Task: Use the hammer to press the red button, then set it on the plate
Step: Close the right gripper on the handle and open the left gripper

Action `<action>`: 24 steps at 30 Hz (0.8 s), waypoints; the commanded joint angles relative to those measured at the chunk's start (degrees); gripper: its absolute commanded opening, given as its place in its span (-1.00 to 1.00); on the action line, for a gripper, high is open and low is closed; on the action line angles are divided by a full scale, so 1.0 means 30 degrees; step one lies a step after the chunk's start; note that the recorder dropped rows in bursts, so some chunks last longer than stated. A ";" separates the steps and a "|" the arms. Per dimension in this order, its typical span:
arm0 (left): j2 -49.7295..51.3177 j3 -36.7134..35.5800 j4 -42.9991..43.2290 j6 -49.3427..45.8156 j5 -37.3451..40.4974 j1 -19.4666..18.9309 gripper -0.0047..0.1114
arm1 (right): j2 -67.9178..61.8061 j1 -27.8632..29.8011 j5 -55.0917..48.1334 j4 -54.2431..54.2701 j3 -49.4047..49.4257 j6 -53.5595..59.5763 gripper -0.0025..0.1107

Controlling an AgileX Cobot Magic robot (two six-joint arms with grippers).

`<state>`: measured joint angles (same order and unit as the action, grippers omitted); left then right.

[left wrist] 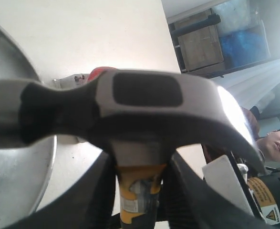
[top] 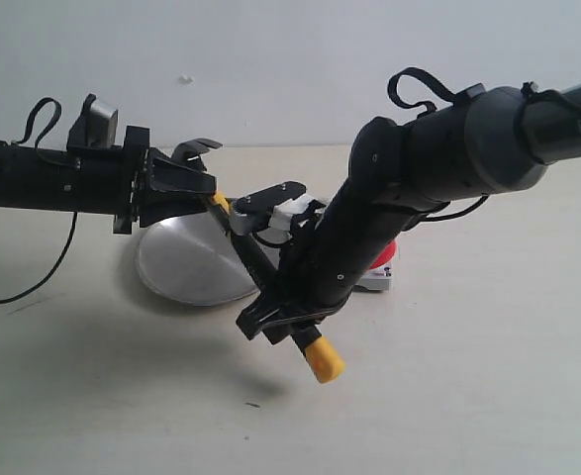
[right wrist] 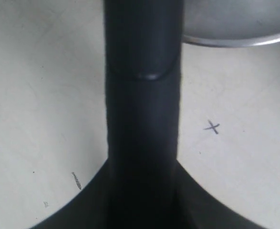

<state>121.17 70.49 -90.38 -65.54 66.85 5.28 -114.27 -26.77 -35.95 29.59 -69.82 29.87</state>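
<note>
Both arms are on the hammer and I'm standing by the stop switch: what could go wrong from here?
1. The left gripper and the right gripper both clamp the hammer in mid-air. If the arms pull differently, it may twist or slip.
2. It hangs over the plate, so a drop would likely strike it.
3. The red button is mostly hidden by the right arm in the exterior view, and the arm could bump it.

We are reading white letters "Pi", cut off, on the right arm's dark tube (top: 579, 127). We are seeing a yellow warning label (left wrist: 265, 202) with a triangle sign, its wording blurred, and a penned cross (right wrist: 212, 127) on the table (right wrist: 44, 95). We are finding the sticker (left wrist: 136, 204) on the hammer (left wrist: 144, 109) unreadable.
</note>
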 commanded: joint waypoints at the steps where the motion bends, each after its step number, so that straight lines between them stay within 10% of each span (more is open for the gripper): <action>1: -0.0169 0.0052 -0.0586 -0.0051 0.1039 -0.0050 0.00 | 0.0842 0.0032 0.0185 0.0143 0.0088 0.0148 -0.96; 19: -0.2033 0.0052 0.3035 0.0949 0.1039 -0.0422 0.22 | 0.3950 0.0082 0.5949 -0.0019 0.1550 -0.2541 -0.96; 24: -0.3083 -0.0087 0.4819 0.1645 0.1039 -0.1182 -0.30 | 0.6125 0.1321 0.6717 -0.0005 0.3363 -0.2701 -0.96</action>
<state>113.70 70.49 -77.83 -61.80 69.27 2.90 -100.47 -24.99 -21.58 28.83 -61.42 21.72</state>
